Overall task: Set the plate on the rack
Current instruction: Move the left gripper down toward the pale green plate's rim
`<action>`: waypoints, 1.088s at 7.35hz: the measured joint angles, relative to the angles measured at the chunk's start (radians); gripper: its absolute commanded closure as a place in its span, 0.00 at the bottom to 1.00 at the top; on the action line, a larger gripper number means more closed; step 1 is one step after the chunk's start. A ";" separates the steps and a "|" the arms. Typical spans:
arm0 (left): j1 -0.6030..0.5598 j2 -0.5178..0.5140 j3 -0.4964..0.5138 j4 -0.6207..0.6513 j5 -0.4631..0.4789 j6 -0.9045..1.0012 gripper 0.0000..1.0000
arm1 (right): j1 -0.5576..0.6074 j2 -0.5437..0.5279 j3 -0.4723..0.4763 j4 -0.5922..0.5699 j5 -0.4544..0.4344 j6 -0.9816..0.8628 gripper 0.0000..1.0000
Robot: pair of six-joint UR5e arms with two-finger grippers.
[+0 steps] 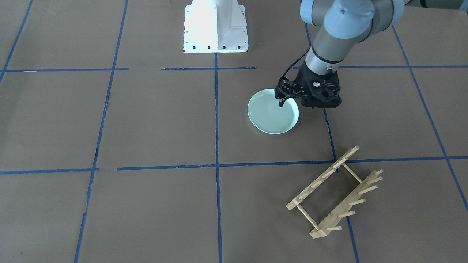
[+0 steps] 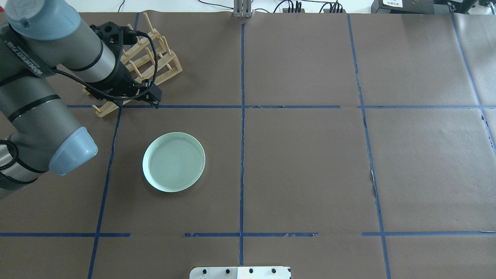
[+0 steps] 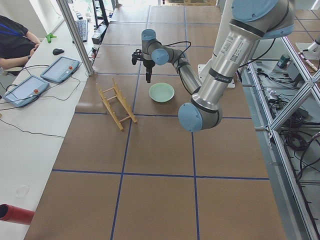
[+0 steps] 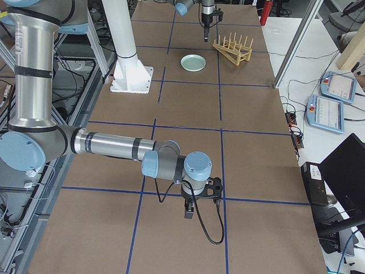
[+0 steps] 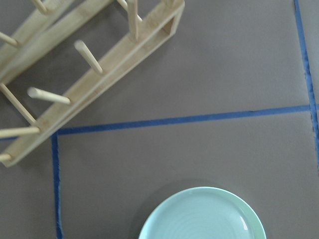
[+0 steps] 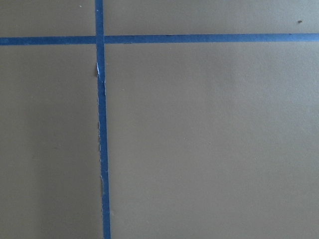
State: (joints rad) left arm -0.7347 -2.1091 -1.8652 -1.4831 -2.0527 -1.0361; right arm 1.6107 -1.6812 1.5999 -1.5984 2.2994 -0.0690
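Plate [image 2: 173, 161] sits flat on the worktop [image 2: 310, 174], right side up, so you're looking into the glossy mint-green face with its low rim. Seen from over the robot's shoulders, it's in the left half, roughly midway between the near and far edges, inside one square of the blue tape [image 2: 242, 155] grid. Nothing is touching it.

Rack [image 1: 318, 182] is off to the far left of the plate, well apart from it. It stands on its two rails with the pegs pointing up, turned diagonal to the tape lines.

Left tool [image 2: 155, 104] hangs in the air over the strip of worktop between plate and rack, pointing down, not touching either one. From both fixed cameras the fingers look like one narrow black tip, but they're wide open with nothing between them. Its wrist camera looks down on the plate's far edge at the bottom and one rack rail up top.

Right tool [image 4: 190, 214] is way over at the right end of the worktop, low above a tape crossing and well away from everything. Only the side camera catches it, so I can't tell whether its fingers are apart or together.
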 measured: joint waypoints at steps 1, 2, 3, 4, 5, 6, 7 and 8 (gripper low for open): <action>0.051 -0.022 0.024 0.002 0.037 -0.064 0.00 | 0.000 0.000 0.000 0.000 0.000 0.000 0.00; 0.083 -0.053 0.066 0.002 0.055 -0.099 0.00 | 0.000 0.000 0.000 0.000 0.000 0.000 0.00; 0.113 -0.086 0.115 0.003 0.073 -0.119 0.00 | 0.000 0.000 0.000 0.000 0.000 0.000 0.00; 0.148 -0.111 0.157 -0.001 0.105 -0.152 0.00 | 0.000 0.000 0.000 0.000 0.000 0.000 0.00; 0.180 -0.123 0.188 -0.013 0.135 -0.190 0.00 | 0.000 0.000 0.000 0.000 0.000 0.000 0.00; 0.204 -0.129 0.214 -0.032 0.152 -0.212 0.00 | 0.000 0.000 0.000 0.000 0.000 0.000 0.00; 0.221 -0.133 0.239 -0.059 0.159 -0.221 0.00 | 0.000 0.000 0.000 0.000 0.000 0.000 0.00; 0.231 -0.134 0.264 -0.091 0.162 -0.225 0.00 | 0.000 0.000 0.000 0.000 0.000 0.000 0.00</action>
State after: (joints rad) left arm -0.5035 -2.2435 -1.6015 -1.5740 -1.8911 -1.2607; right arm 1.6107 -1.6812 1.5999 -1.5984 2.2995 -0.0690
